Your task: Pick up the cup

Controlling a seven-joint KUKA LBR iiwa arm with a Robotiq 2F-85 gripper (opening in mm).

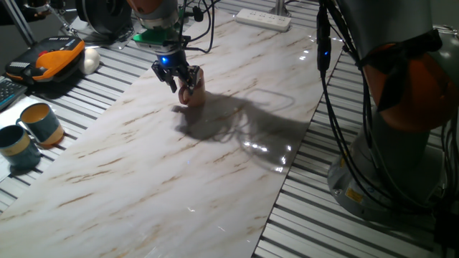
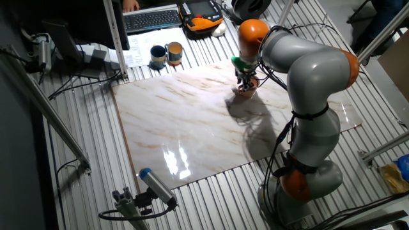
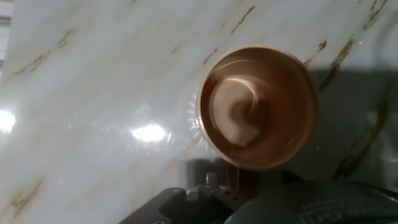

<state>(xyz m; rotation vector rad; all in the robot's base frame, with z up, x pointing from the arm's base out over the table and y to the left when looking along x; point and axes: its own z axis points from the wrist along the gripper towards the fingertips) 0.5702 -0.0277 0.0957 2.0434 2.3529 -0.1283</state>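
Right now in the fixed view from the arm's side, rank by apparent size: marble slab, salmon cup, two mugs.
1. White marble slab.
2. and 3. The two mugs look alike in size.
4. Salmon cup, smallest, partly hidden.

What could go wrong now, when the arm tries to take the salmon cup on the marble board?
1. The gripper seems to meet the cup at its handle only; such a grip may slip or tip the cup.
2. In the hand view the cup sits right of centre, so the jaws may close unevenly and push it over the smooth marble board.
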